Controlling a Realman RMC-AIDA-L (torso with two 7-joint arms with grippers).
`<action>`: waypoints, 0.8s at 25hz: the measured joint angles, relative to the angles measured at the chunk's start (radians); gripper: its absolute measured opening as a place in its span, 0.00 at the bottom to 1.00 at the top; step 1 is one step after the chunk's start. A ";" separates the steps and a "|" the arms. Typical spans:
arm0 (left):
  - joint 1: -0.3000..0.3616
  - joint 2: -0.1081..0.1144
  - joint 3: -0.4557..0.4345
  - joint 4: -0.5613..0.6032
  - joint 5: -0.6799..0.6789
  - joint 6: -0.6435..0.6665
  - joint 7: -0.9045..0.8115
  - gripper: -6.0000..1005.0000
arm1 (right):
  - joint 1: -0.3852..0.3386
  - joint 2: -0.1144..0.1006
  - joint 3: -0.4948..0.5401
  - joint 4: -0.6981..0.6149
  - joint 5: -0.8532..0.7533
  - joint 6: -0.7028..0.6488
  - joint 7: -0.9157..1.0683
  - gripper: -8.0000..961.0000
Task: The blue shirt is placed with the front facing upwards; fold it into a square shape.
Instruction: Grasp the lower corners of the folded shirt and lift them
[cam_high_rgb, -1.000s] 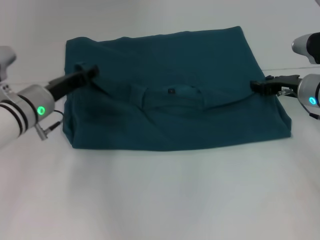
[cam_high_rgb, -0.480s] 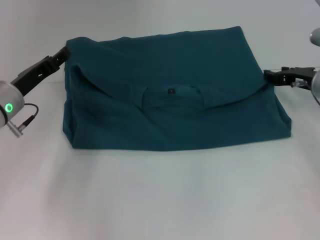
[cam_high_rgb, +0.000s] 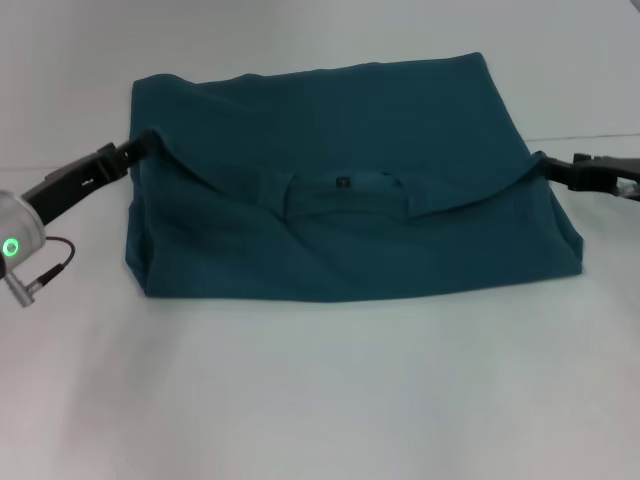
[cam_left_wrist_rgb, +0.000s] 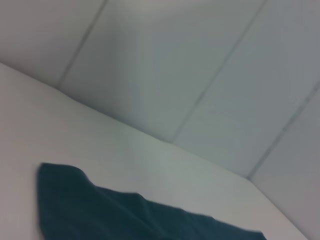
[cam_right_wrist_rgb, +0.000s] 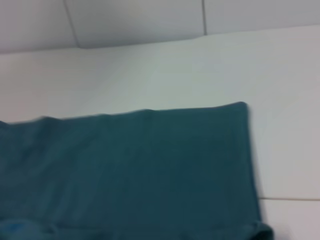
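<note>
On the white table (cam_high_rgb: 320, 390), in the head view, the blue shirt (cam_high_rgb: 340, 190) lies folded into a broad rectangle, collar and small dark neck label (cam_high_rgb: 343, 182) facing up mid-cloth. The left gripper (cam_high_rgb: 140, 148) is above its left edge and the right gripper (cam_high_rgb: 548, 168) above its right edge; whether either grips the fabric I cannot tell. The left wrist view shows a shirt corner (cam_left_wrist_rgb: 65, 200) below a tiled wall (cam_left_wrist_rgb: 200, 75). The right wrist view shows the shirt's flat far portion (cam_right_wrist_rgb: 135, 170).
</note>
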 joint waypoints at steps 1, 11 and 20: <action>0.011 0.001 0.019 0.014 0.010 0.015 -0.014 0.66 | -0.020 0.002 -0.002 -0.018 0.017 -0.037 0.001 0.57; 0.059 0.002 0.065 0.116 0.222 0.093 -0.115 0.66 | -0.159 -0.015 -0.009 -0.117 0.030 -0.281 0.116 0.57; 0.097 -0.002 0.060 0.155 0.329 0.192 -0.119 0.66 | -0.153 -0.069 -0.014 -0.137 -0.128 -0.376 0.343 0.57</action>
